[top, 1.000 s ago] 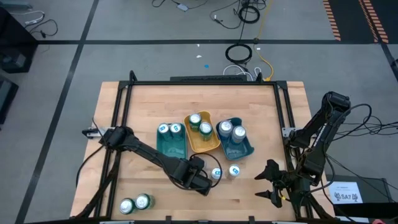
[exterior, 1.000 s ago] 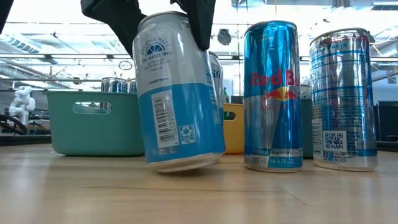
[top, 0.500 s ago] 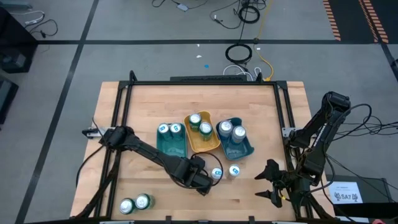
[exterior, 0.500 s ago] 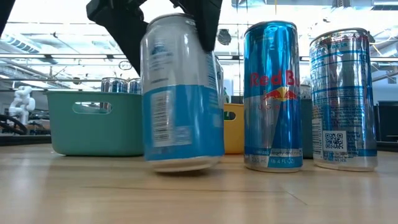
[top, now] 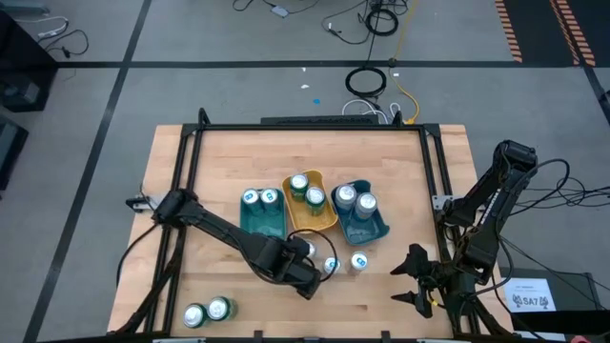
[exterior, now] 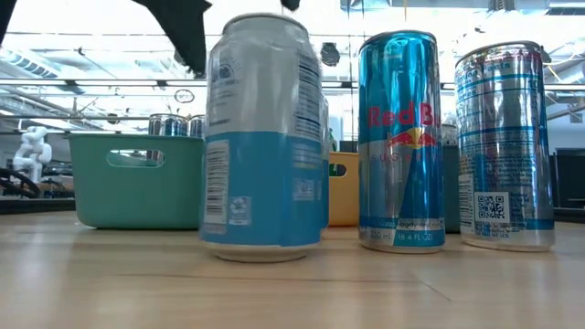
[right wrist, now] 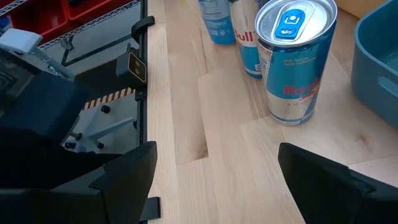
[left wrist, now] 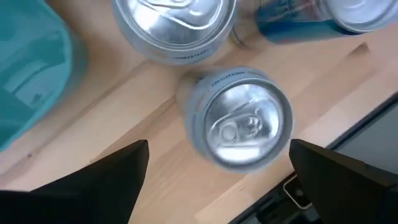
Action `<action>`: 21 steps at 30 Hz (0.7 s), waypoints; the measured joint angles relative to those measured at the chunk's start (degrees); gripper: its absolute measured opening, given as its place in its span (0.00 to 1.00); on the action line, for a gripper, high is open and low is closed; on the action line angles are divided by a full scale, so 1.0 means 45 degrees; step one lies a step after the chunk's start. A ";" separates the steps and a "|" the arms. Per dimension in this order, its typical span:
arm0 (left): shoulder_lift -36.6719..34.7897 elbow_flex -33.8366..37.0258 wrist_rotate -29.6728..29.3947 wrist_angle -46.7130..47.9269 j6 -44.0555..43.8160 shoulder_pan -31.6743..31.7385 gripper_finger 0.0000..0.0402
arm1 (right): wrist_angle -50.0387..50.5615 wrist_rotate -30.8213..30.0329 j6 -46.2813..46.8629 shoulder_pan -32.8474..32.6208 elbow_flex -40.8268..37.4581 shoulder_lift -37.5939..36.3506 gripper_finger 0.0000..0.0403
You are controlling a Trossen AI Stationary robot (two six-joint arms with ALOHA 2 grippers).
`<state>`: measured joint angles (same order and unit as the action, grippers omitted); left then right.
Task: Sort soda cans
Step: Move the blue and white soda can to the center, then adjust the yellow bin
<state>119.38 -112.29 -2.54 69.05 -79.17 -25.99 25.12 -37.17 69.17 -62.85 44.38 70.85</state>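
A white-and-blue soda can (exterior: 265,137) stands upright on its base on the table, its silver top (left wrist: 242,121) showing in the left wrist view. My left gripper (top: 303,272) hangs open just above it, fingers (exterior: 187,32) on either side and clear of the can. A blue soda can (exterior: 399,137) and a silver-blue one (exterior: 505,146) stand to its right. Other cans stand in the teal tray (top: 257,224), the yellow tray (top: 307,221) and the blue tray (top: 372,229). My right gripper (top: 415,278) waits open near the table's near right corner.
Two green cans (top: 207,312) stand near the table's near left corner. A black frame (top: 195,143) runs along the table's sides and far edge. Bare wood lies between the trays and the far edge. The right wrist view shows the blue can (right wrist: 295,56) near the blue tray's wall (right wrist: 379,56).
My left gripper has opened, let go of the white-and-blue can and risen above it. The can, held tilted a second ago, now stands upright on the table.
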 joint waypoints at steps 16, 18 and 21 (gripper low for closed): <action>-0.1740 -0.0005 -0.1866 0.4682 0.0471 -0.0310 0.99 | -0.0218 -0.0115 0.1205 0.0000 0.0000 0.0000 0.81; -0.1740 -0.0005 -0.2756 0.4652 0.0486 -0.0477 0.99 | -0.0339 -0.0186 0.1183 0.0001 0.0000 0.0000 0.81; -0.1775 0.0122 -0.3116 0.4639 0.0743 -0.0691 0.99 | -0.0690 -0.0841 0.1175 -0.0001 0.0000 0.0000 0.81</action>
<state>111.39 -111.74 -16.56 89.92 -75.83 -29.10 22.02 -40.95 74.46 -62.85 44.38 70.85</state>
